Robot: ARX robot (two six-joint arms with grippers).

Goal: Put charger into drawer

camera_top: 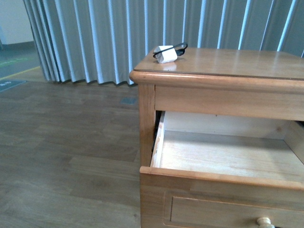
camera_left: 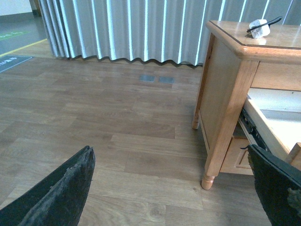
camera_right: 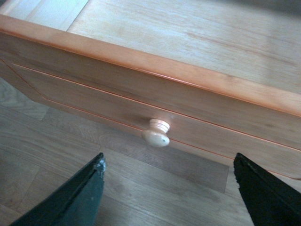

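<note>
Charger [camera_top: 166,54] on cabinet top [camera_top: 237,61], drawer [camera_top: 213,176] pulled out, knob [camera_right: 156,133] whole only from right wrist — left gripper [camera_left: 169,188], right gripper [camera_right: 169,193] released.

— How is the left gripper [camera_left: 169,149]?
— Wide open, its dark fingers [camera_left: 66,193] spread far apart.
— And the right gripper [camera_right: 169,157]?
— The same: fingers [camera_right: 70,200] wide apart, tilted downward.
</note>
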